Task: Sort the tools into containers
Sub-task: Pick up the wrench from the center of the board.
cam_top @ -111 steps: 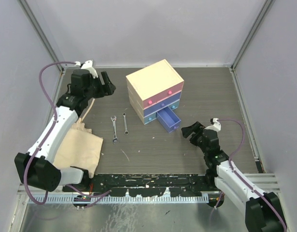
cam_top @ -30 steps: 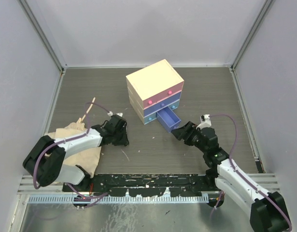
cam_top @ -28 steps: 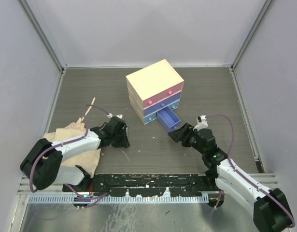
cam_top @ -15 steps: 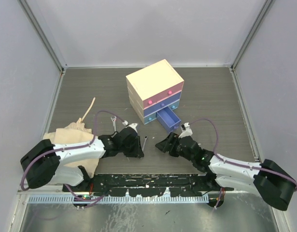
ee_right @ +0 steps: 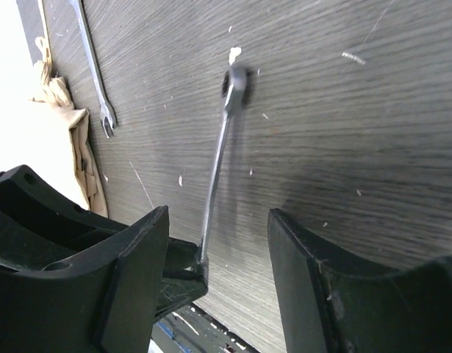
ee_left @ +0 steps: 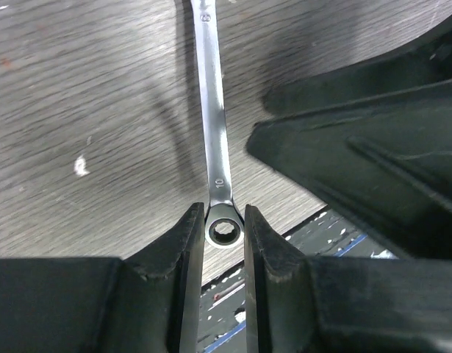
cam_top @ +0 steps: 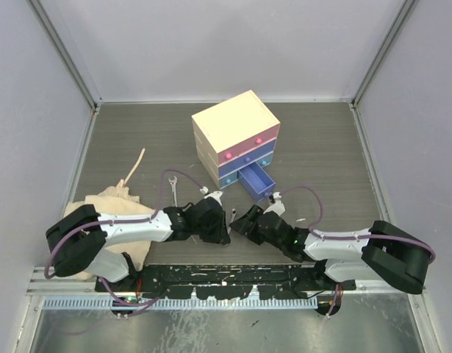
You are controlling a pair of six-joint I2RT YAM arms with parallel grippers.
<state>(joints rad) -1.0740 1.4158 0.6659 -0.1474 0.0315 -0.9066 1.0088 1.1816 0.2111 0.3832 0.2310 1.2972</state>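
Observation:
My left gripper (ee_left: 224, 220) is shut on the ring end of a silver wrench (ee_left: 213, 110), which sticks out forward above the table and casts a shadow on it. In the right wrist view the same wrench (ee_right: 220, 162) runs between the wide-apart fingers of my right gripper (ee_right: 218, 250), which is open and touches nothing. From above, the left gripper (cam_top: 220, 229) and right gripper (cam_top: 240, 223) meet tip to tip near the front edge. A second silver wrench (cam_top: 173, 187) lies flat to the left. The cream chest (cam_top: 237, 125) has its blue drawer (cam_top: 256, 182) pulled out; the pink and purple drawers are closed.
A beige cloth bag (cam_top: 115, 213) lies at the front left, partly under my left arm. A thin wooden stick (cam_top: 134, 166) rests beyond it. The black rail (cam_top: 233, 276) runs along the table's front edge just below both grippers.
My left gripper has carried the wrench rightward to the front centre. The right arm has swung left and low to meet it, its jaws narrowing a little around the shaft.

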